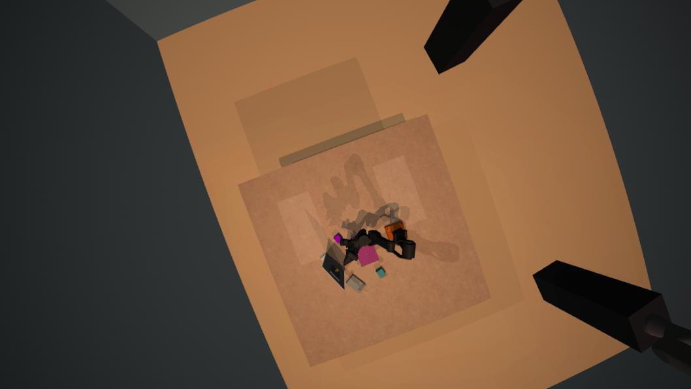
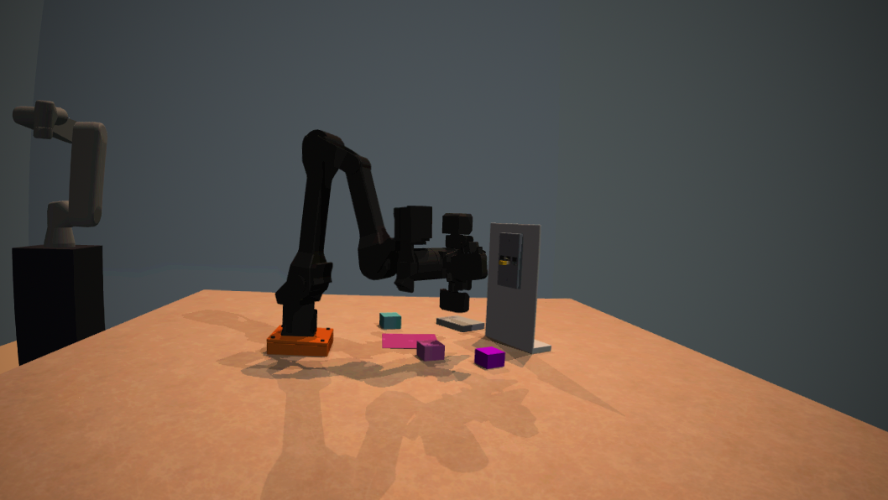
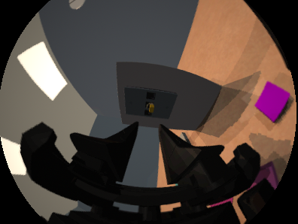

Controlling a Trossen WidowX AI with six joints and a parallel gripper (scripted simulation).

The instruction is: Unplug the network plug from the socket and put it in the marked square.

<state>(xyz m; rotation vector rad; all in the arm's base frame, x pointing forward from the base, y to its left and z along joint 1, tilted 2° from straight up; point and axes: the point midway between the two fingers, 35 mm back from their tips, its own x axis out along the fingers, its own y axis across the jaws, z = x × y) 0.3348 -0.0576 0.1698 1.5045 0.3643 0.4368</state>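
The plug [image 2: 504,262] [image 3: 151,108], small and yellow, sits in the dark socket plate [image 2: 510,243] [image 3: 163,109] on the grey upright panel [image 2: 512,310] [image 3: 188,83]. Its thin tab is too small to make out. My gripper [image 2: 485,260] [image 3: 148,125] is partly open and empty. It is rolled onto its side, one finger above the other, and points at the panel at about the plug's height. In the wrist view the plug shows beyond the gap between the fingertips, without contact. The marked square [image 1: 368,256] [image 2: 397,341] is magenta and lies flat on the table.
A bright purple cube [image 1: 337,238] [image 2: 489,357] [image 3: 272,101] stands near the panel's foot. A mauve cube [image 2: 430,351] stands beside the square. A teal cube [image 1: 381,272] [image 2: 389,320] and a flat grey box [image 1: 355,282] [image 2: 459,323] lie on the square's other side.
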